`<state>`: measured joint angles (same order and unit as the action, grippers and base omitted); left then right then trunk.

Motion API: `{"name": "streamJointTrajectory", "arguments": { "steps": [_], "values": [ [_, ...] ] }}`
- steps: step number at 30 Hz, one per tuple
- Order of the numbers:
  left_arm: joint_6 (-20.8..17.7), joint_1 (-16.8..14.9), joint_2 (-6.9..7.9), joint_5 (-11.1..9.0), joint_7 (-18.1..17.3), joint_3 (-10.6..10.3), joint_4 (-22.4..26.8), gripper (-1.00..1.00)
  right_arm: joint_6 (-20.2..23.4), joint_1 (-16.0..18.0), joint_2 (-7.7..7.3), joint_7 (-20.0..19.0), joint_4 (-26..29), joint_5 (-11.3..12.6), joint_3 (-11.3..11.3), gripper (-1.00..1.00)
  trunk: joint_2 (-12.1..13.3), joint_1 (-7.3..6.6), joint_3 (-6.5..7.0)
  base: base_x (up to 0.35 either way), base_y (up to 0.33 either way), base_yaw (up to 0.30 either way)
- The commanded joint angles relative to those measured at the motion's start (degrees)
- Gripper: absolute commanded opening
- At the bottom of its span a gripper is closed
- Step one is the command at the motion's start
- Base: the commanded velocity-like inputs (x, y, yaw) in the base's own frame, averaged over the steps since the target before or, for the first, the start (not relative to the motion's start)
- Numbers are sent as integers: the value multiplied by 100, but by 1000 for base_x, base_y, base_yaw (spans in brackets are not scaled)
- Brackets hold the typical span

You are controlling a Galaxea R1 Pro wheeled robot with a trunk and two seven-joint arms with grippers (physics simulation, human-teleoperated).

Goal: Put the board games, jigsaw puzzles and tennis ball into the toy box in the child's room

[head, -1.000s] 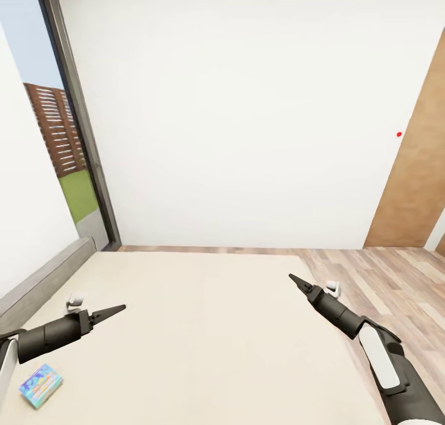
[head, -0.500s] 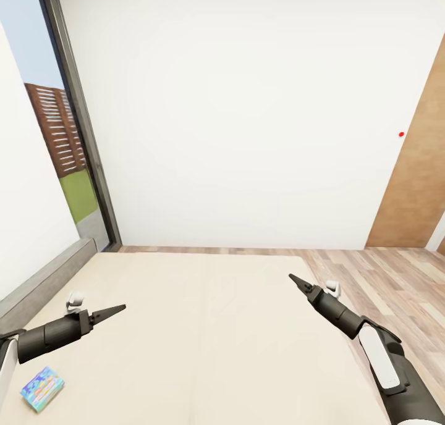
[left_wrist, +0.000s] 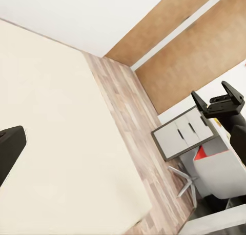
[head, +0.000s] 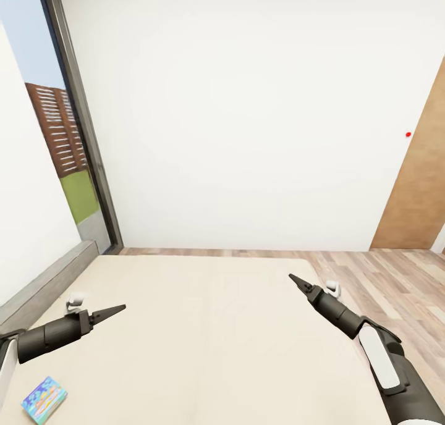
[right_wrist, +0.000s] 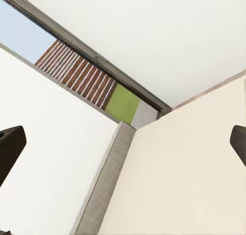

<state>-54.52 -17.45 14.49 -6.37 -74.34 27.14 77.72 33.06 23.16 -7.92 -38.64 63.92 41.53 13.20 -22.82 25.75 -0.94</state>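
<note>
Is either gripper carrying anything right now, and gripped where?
Nothing is held. The left gripper and right gripper both hover empty over the bed; the blue board game lies untouched on it.

Board game (head: 44,399) on bed (head: 204,338)

White wall (head: 247,104), plank floor (head: 383,277), perhaps wooden door (head: 420,190)

A board game (head: 43,400) on the bed (head: 204,326) is clipped by the frame's lower edge, its print too small to read.
</note>
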Motion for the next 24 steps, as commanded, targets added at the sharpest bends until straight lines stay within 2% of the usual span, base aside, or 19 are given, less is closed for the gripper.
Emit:
{"name": "streamJointTrajectory", "arguments": {
  "steps": [1, 24],
  "values": [
    [-47, -4, 1, -14, -10, 2, -3, 100, 43, 5, 1, -3, 1, 30, 8, 100, -10, 4, -10, 35, 249, 0],
    [-49, -4, 1, -14, -10, 2, -3, 100, 43, 5, 1, -10, 5, 30, 8, 100, -10, 4, -10, 27, 247, 0]
  ]
}}
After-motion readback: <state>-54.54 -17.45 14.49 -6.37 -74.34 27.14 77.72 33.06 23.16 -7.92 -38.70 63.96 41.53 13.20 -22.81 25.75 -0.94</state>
